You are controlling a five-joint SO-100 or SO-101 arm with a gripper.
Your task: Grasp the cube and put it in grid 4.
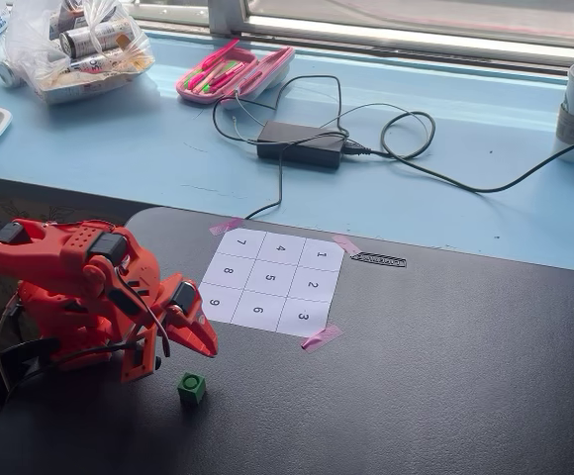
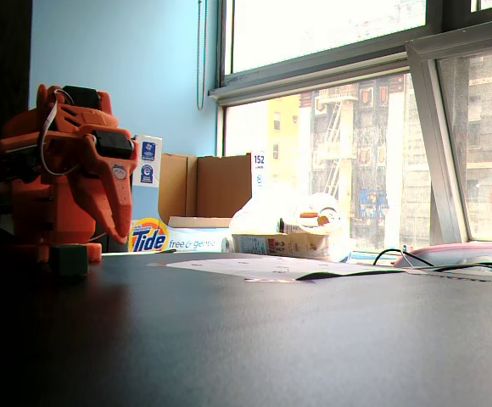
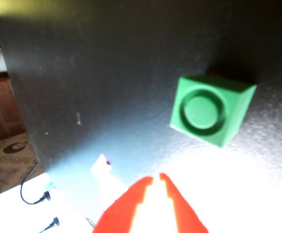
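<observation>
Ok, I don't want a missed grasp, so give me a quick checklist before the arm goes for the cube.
1. Cube upright, stud on top: ok.
2. Space around cube free of clutter: ok.
3. Gripper open enough to take the cube: not ok, fingertips nearly closed in the wrist view.
4. Gripper lined up with cube: not ok, cube sits up and to the right in the wrist view.
5. Grid 4 unoccupied: ok.
6. Sheet taped flat: ok.
</observation>
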